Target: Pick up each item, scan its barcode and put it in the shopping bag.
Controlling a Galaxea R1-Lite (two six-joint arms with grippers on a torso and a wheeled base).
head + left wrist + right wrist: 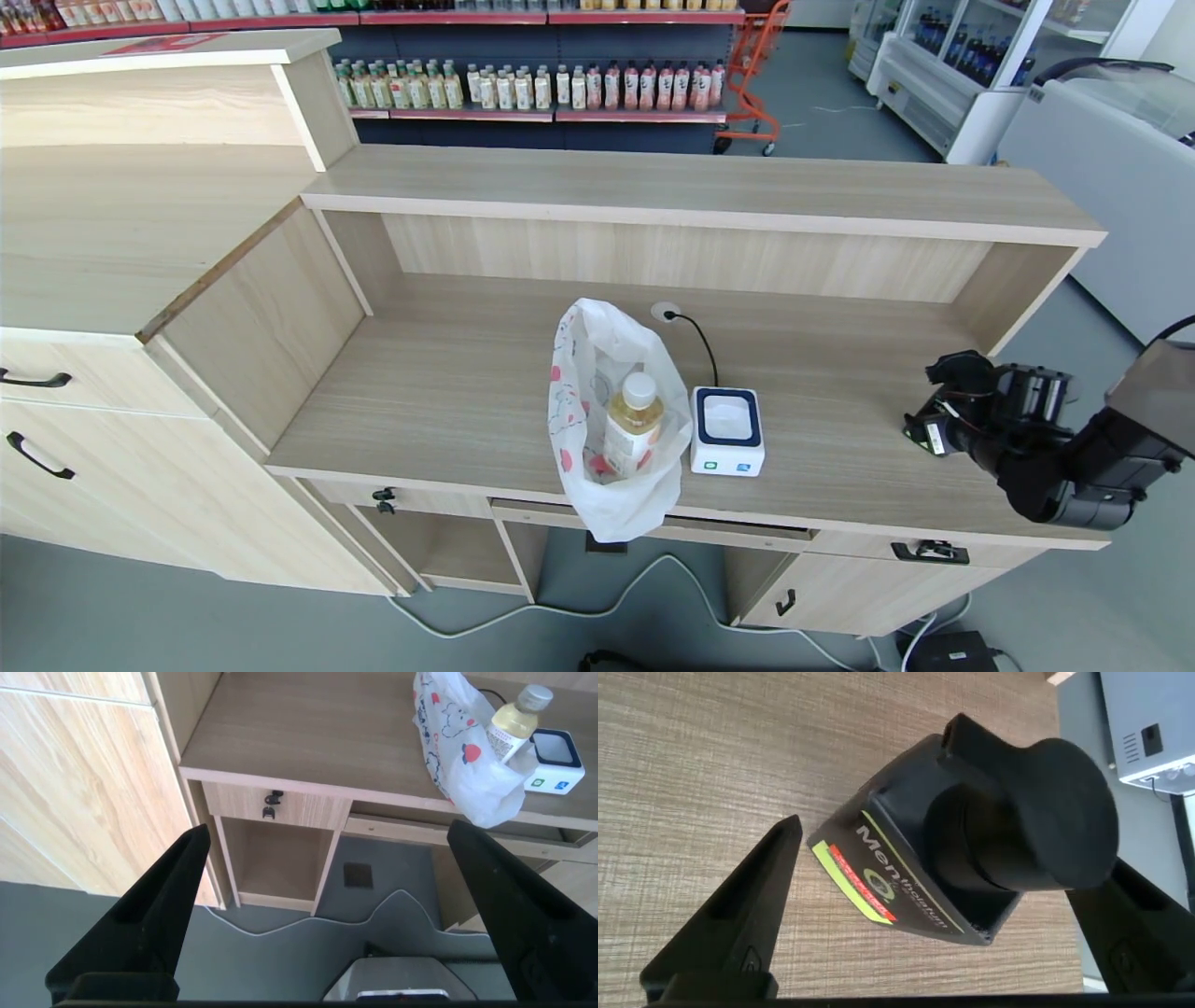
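A white shopping bag (pixel 597 448) with red prints stands open mid-counter, and a yellow drink bottle (pixel 635 422) with a white cap stands in it. Just right of the bag lies the white barcode scanner (pixel 726 429). Near the counter's right end a black container (pixel 952 373) with a green and red label stands upright. My right gripper (pixel 934 415) is open, with one finger on each side of the container (pixel 906 887). My left gripper (pixel 327 905) is open with nothing in it, low in front of the counter's left part, with the bag (pixel 458 747) farther off.
The scanner's black cable (pixel 702 341) runs to a hole at the counter's back. A raised shelf (pixel 691 191) walls the rear, and a taller cabinet (pixel 140 233) stands to the left. Below are drawers and an open compartment (pixel 280 863). Bare wood lies left of the bag.
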